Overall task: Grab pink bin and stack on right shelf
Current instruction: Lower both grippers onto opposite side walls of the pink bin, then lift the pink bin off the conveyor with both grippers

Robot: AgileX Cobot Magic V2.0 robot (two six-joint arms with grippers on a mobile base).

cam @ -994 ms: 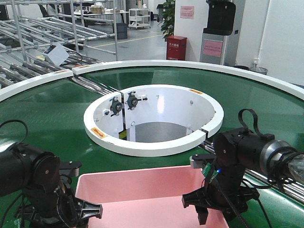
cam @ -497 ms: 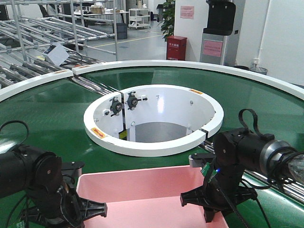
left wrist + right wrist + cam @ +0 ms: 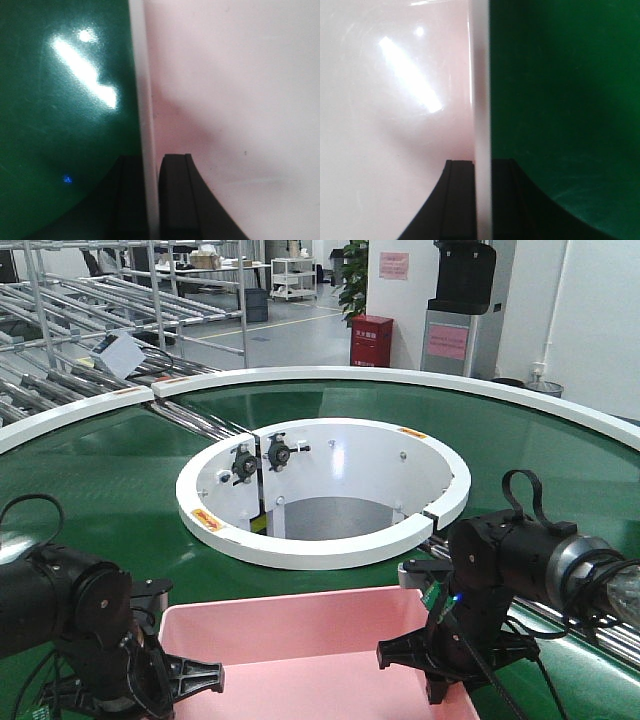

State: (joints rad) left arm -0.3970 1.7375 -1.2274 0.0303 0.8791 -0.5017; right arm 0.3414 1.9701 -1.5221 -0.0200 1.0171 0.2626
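the pink bin (image 3: 300, 650) is at the near side of the green tabletop (image 3: 100, 480). its far edge is near the white ring (image 3: 330, 550) but not touching it. the left gripper (image 3: 150, 200) pinches the bin's left wall, one finger inside and one outside. the right gripper (image 3: 482, 200) pinches the right wall the same way. green tabletop spreads out wide past each side edge.

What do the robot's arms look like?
The left arm and right arm are chunky, black and rounded, with looping black cables. The right one has a shiny silver band and a small green board with a blue light. Their fingers are flat and black.
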